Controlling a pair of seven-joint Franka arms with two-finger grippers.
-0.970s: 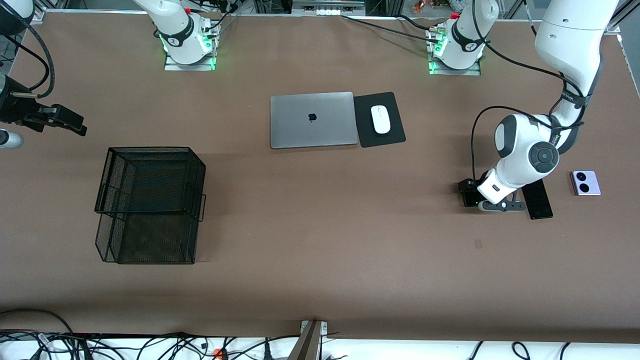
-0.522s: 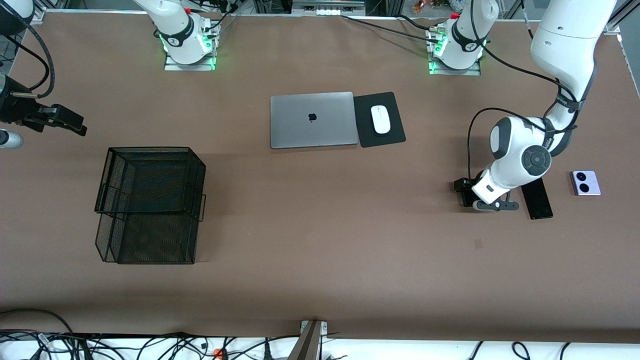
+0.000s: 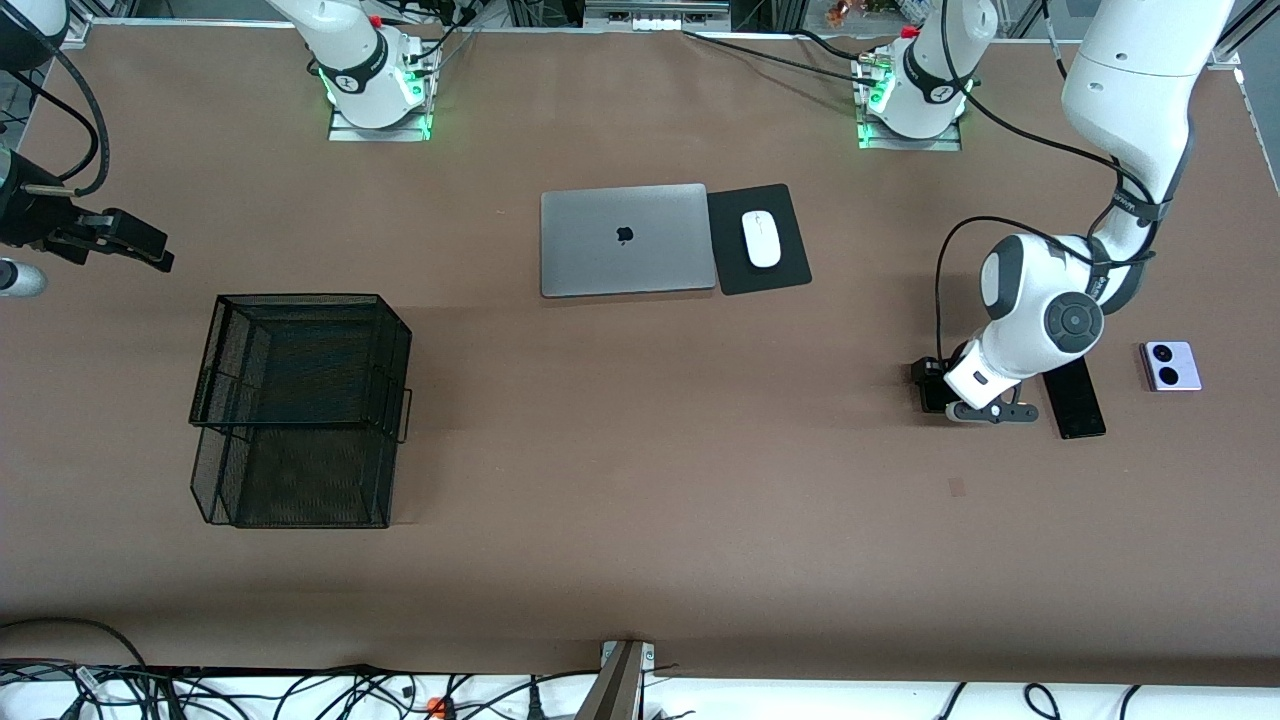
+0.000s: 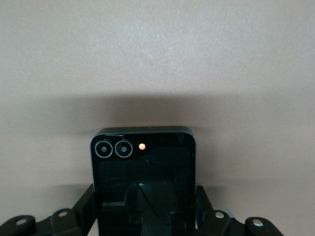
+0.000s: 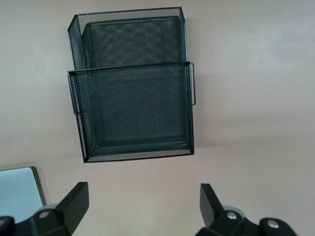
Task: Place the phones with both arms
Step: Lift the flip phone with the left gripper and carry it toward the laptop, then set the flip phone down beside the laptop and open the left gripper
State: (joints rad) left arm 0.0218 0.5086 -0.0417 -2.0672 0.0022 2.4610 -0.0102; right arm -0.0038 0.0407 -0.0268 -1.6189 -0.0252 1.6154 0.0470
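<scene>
Brown tabletop fills the front view, with my 2 bases along its top edge. My left gripper (image 3: 948,398) is down at the table toward my left arm's end, on the small square black phone (image 3: 934,392), which my wrist mostly covers. Just beside it lies the long slim black phone (image 3: 1078,402), and the lilac-white phone (image 3: 1170,365) with 2 black circles sits farther toward that end. My right gripper (image 3: 130,240) waits in the air at the table's edge on my right arm's end, near the black mesh basket (image 3: 300,408). A grey laptop (image 3: 627,239) and a white mouse (image 3: 762,239) on a black pad (image 3: 785,262) rest mid-table. From my left wrist, my fingers (image 4: 84,209) are clamped against both sides of the black phone (image 4: 142,172), whose 2 lenses and red dot show. From my right wrist, my fingers (image 5: 74,199) are spread wide, grasping nothing, over bare table beside the basket (image 5: 133,83).
</scene>
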